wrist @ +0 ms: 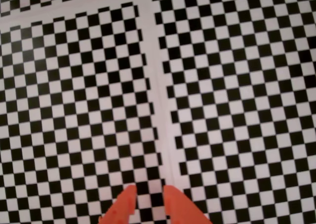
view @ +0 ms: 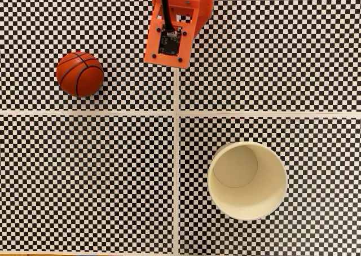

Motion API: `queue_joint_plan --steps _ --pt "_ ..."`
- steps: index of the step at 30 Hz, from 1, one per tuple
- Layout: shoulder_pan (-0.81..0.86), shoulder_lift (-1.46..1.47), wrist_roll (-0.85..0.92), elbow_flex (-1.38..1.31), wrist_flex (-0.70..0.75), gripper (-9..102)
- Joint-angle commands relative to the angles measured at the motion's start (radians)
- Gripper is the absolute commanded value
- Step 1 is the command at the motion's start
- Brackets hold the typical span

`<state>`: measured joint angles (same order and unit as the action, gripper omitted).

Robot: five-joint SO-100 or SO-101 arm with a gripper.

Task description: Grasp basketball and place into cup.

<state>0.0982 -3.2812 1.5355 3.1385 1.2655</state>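
A black-and-white checkerboard counter point(view: 113, 171), split by pale seams, carries the small orange basketball with thin black seam lines point(view: 79, 74) at upper left of the fixed view, and the wide cream-white paper cup point(view: 247, 180) stands upright well apart at lower right. In the wrist view the orange claw point(wrist: 149, 200) shows two tips a narrow gap apart, holding nothing. The ball looks light, smooth and prone to roll, so it is probably best pinched across its widest middle.
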Motion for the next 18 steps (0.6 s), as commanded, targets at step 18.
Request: queue_joint_plan --steps 18 --pt "0.005 -0.008 -0.003 0.035 0.005 0"
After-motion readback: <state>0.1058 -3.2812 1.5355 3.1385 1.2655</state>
